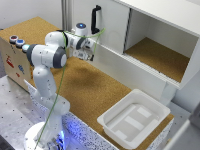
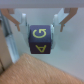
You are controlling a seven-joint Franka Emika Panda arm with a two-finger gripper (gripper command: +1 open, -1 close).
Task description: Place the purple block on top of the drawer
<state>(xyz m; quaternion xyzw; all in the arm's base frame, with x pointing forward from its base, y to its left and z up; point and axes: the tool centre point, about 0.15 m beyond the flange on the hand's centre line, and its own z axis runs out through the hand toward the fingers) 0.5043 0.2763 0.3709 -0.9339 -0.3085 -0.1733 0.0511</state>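
Note:
My gripper (image 2: pixel 41 30) is shut on the purple block (image 2: pixel 41 41), a dark cube with yellow letters G and A, held between both fingers (image 2: pixel 23 23) above the cork surface (image 2: pixel 45 70). In the exterior view the gripper (image 1: pixel 90 50) is at the left end of the drawer (image 1: pixel 125 65), the long low white front at the base of the white cabinet, about level with its top edge. The block barely shows there behind the hand.
A black handle (image 1: pixel 95 20) stands on the cabinet door just above the gripper. An open cabinet compartment (image 1: pixel 160 50) has a cork floor. A white plastic tub (image 1: pixel 134 119) sits at the front right. A wooden box with coloured buttons (image 1: pixel 12 50) stands at the left.

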